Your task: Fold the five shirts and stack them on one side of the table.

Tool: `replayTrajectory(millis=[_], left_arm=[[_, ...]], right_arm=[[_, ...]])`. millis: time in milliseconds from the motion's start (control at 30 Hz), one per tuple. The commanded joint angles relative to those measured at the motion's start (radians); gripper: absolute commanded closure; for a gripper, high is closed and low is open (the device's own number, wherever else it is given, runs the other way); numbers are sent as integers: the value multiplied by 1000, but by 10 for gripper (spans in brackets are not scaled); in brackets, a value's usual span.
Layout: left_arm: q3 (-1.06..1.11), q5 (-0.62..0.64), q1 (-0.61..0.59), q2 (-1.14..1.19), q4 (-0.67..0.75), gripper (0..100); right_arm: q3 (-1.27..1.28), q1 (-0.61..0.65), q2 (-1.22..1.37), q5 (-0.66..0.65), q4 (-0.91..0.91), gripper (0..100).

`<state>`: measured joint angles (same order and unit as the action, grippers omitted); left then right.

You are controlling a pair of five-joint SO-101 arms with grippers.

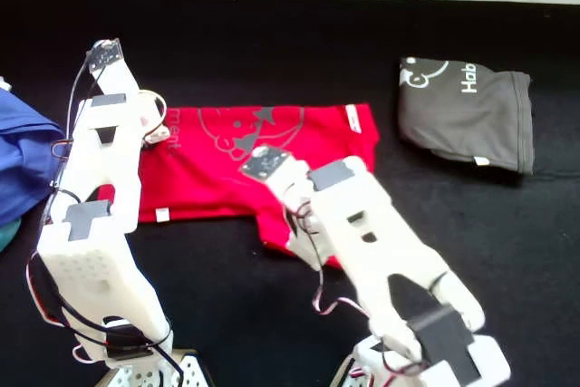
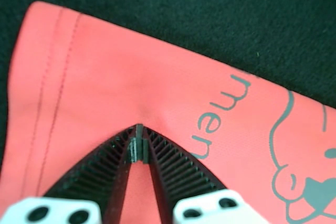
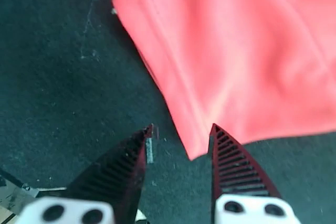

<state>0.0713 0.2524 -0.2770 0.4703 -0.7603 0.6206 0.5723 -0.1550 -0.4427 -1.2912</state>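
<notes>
A red shirt [image 1: 227, 156] with a grey print lies partly folded in the middle of the black table. My left gripper [image 2: 137, 145] is shut on a pinch of its fabric [image 2: 131, 77] close to the hemmed edge, at the shirt's left end in the high view. My right gripper [image 3: 181, 135] is open just above the table, and a lower corner of the red shirt [image 3: 236, 51] reaches in between its fingers. A dark grey shirt [image 1: 467, 115] lies folded at the back right. A blue shirt [image 1: 23, 156] is bunched at the left edge.
The table [image 1: 272, 33] is covered in black cloth, with a pale wall behind its far edge. A bit of teal cloth [image 1: 4, 237] peeks in under the blue shirt. Bare cloth runs along the back and the front right.
</notes>
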Motion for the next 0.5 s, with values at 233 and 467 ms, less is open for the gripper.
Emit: replayTrajectory(millis=[233, 467], left_arm=[[-24, 5, 15, 4, 11, 991], [-24, 5, 15, 4, 11, 991]], right_arm=[[-209, 13, 298, -26, 21, 836], [-225, -41, 427, -28, 53, 836]])
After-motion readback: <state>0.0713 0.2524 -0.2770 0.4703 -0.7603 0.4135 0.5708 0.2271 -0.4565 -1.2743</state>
